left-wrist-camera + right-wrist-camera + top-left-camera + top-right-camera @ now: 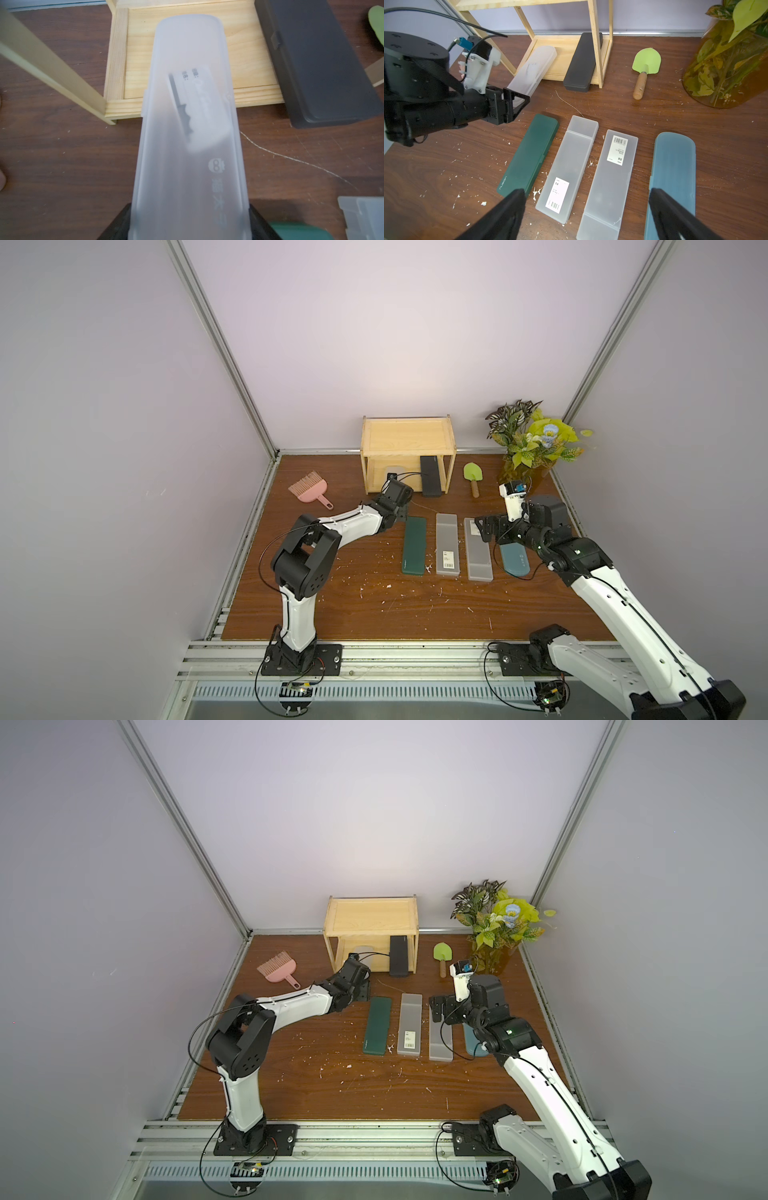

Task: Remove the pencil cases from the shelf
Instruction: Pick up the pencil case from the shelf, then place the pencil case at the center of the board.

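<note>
The left pincer (pixel 520 101) is clamping the clear rounded case (pixel 532 70), which is lying half off the shelf's (pixel 116 62) lower board. It should be pulling straight back, level, clearing the black case (pixel 311 62). The right pincer (pixel 585 192) is gaping.

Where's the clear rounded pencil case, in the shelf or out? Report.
Half out: clear rounded pencil case crosses front edge of light wooden shelf, in left gripper.

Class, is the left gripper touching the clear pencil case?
Touching. In the left wrist view the clear pencil case sits clamped between the left gripper's jaws.
</note>
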`<state>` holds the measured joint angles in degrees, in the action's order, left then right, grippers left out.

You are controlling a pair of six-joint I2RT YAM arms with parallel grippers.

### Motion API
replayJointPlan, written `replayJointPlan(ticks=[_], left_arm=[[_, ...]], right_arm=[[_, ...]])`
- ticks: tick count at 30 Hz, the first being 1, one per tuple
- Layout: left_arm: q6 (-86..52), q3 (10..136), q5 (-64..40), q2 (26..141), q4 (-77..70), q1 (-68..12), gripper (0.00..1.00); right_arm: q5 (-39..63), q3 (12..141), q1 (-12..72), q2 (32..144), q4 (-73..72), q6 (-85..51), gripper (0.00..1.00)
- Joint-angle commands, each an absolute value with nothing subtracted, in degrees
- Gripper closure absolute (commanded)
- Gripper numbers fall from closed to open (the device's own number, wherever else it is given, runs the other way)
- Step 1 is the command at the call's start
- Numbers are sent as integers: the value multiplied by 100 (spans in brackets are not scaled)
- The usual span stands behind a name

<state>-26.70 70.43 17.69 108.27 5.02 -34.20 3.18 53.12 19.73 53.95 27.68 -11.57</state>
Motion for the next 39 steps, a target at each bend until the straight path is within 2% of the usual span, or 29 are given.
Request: replayJointPlan(ticks=[1,13,26,31,39], left_arm=[[-2768,6783,1808,10363,642,-3512,35],[-3157,5634,2126,8883,1086,-4050,35],[-4038,3795,2337,7316,1303,-4569,35],[-4435,3294,2440,7087,1261,-4912,36],[-4774,2791,2255,7029,740,-5019,36]], right_arm=[[455,5442,1940,5241,2611,-1200,0],[606,5257,1939,5138,2470,-1327,1],[729,5176,1949,5114,2370,-1422,1],[810,5141,1947,5177,2316,-1467,0],[833,5147,1948,5200,2285,-1516,0]])
